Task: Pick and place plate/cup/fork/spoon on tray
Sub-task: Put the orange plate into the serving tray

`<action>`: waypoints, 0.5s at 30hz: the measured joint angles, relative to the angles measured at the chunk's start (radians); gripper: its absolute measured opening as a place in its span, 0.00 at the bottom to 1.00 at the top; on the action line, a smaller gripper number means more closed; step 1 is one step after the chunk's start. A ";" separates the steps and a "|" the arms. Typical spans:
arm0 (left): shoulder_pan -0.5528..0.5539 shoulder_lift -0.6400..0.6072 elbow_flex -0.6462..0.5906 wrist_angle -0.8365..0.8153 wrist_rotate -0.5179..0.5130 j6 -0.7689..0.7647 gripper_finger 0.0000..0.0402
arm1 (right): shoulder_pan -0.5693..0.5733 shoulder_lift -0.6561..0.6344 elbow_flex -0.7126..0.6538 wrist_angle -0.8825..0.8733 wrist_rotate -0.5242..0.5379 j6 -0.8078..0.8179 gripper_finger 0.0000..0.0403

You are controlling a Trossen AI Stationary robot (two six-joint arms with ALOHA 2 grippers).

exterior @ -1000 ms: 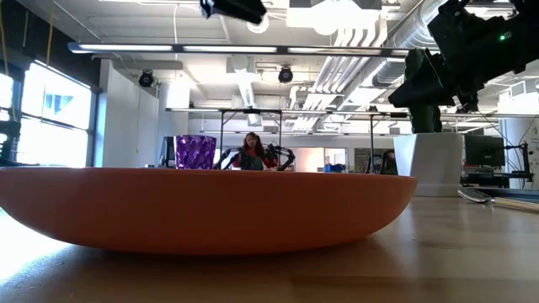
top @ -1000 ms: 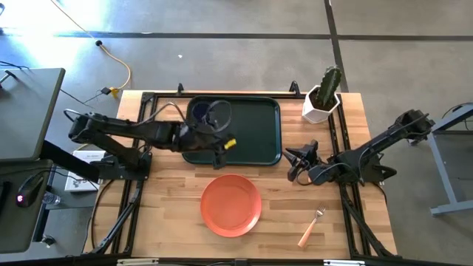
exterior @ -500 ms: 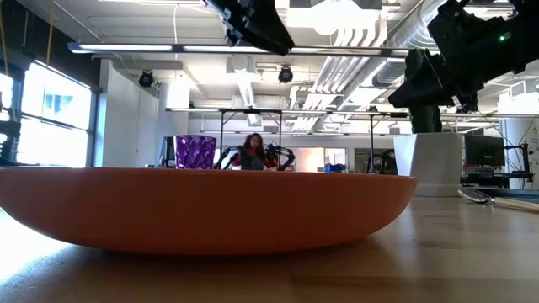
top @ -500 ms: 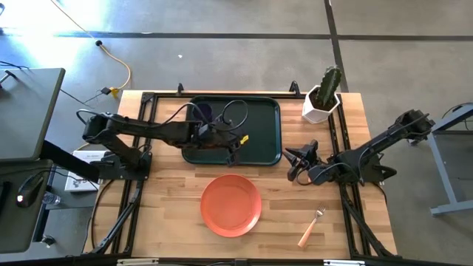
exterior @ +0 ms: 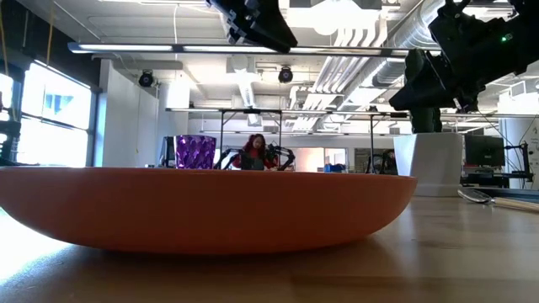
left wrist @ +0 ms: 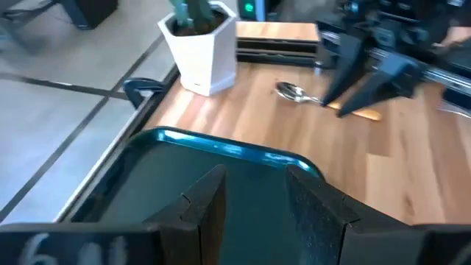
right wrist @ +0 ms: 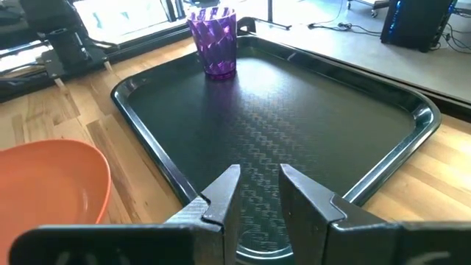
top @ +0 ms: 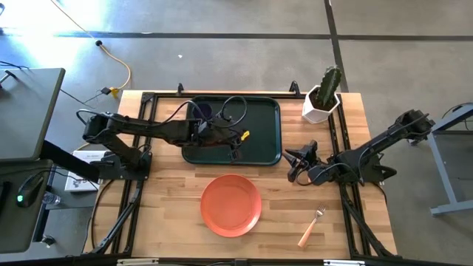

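The dark green tray (top: 259, 122) lies at the table's far middle. The purple cup (top: 201, 111) stands upright in its far left corner and also shows in the right wrist view (right wrist: 215, 40). The orange-red plate (top: 230, 205) lies on the table near the tray. The fork (top: 310, 227) lies at the near right. The spoon (left wrist: 293, 92) lies on the table by my right arm, its handle partly hidden behind that arm's fingers. My left gripper (top: 236, 148) hovers open and empty over the tray's near middle. My right gripper (top: 295, 164) is open and empty, just right of the tray.
A white pot with a cactus (top: 321, 100) stands at the far right corner. Black frame rails (top: 336, 140) run along the table's left and right sides. Bare wood lies between the plate and the fork.
My left gripper has moved over the tray toward the table's right edge, away from the cup, which stays standing in its corner. My right arm has kept still.
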 joint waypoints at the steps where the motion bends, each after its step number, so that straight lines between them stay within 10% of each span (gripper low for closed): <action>1: 0.005 0.000 0.000 0.006 -0.009 0.000 0.32 | 0.000 0.000 0.000 0.000 0.000 0.000 0.20; 15: 0.063 0.000 0.000 0.009 -0.057 0.026 0.32 | 0.000 0.000 0.000 -0.007 -0.009 -0.004 0.20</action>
